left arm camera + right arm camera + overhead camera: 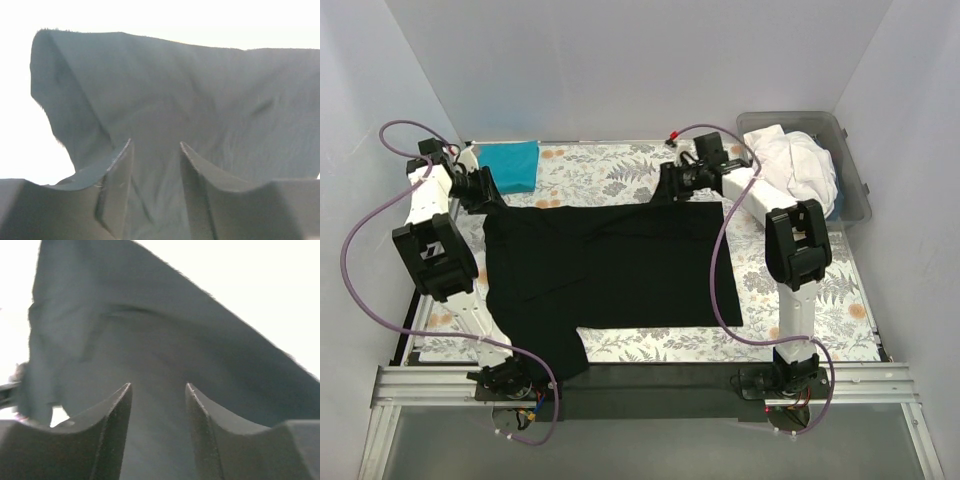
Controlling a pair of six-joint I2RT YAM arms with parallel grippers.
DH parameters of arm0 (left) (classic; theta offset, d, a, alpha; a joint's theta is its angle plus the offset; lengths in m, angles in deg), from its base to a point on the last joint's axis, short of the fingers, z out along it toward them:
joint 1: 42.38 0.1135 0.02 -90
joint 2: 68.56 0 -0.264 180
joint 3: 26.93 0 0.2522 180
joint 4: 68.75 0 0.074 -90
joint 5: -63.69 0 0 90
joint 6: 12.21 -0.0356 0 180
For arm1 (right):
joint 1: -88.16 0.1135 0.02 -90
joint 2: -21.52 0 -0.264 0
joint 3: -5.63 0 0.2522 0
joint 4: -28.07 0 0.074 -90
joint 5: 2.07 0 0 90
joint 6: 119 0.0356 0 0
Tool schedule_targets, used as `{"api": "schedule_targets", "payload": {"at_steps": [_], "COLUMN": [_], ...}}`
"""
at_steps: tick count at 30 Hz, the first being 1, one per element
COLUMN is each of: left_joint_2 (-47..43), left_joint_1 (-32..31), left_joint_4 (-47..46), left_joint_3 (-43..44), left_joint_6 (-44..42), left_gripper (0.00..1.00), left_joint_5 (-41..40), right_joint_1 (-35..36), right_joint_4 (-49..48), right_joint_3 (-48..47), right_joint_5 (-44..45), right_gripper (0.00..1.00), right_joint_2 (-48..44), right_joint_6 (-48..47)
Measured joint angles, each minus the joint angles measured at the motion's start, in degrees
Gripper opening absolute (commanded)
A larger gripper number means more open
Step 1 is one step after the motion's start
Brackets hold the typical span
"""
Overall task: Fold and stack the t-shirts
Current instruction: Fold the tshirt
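Observation:
The black t-shirt lies spread on the table, with one sleeve hanging toward the near edge. Its far edge runs straight between my two grippers. My left gripper is at the shirt's far left corner; in the left wrist view black cloth lies below its fingers, midpoint. My right gripper is at the far right part of that edge, with black cloth below its fingers, midpoint. The teal-blue t-shirt lies folded at the far left. The white t-shirt is crumpled in the tub.
The clear grey plastic tub stands at the far right corner. The floral table cloth covers the table. White walls close in the back and sides. Purple cables loop beside both arms.

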Motion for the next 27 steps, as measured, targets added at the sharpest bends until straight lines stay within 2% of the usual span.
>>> {"api": "schedule_targets", "payload": {"at_steps": [2,7,12,17,23,27], "left_joint_2": [3.28,7.85,11.02,14.03,16.37,18.73], "left_joint_1": [0.04,0.31,0.42,0.46,1.60,1.60], "left_joint_4": [-3.02,-8.79,-13.73,-17.25,-18.49,-17.00], "left_joint_3": [1.05,1.03,1.81,0.81,0.90,4.63], "left_joint_6": [1.92,6.84,10.99,12.70,13.88,14.45], "left_gripper": [0.39,0.47,0.47,0.47,0.44,0.42], "left_joint_5": [0.90,2.93,4.72,1.62,-0.63,-0.72], "right_joint_1": [-3.28,-7.06,-8.83,-9.86,-10.25,-10.71], "right_joint_4": [2.95,8.94,12.11,14.03,15.43,15.93], "right_joint_3": [-1.36,-3.02,-4.02,-6.75,-9.94,-11.89], "right_joint_5": [2.73,7.32,9.99,11.43,13.79,14.47], "right_gripper": [0.51,0.50,0.48,0.47,0.47,0.48], "right_joint_2": [0.22,2.95,8.04,10.64,12.26,13.20], "right_joint_6": [-3.74,-9.64,-12.46,-13.22,-14.88,-16.00]}}
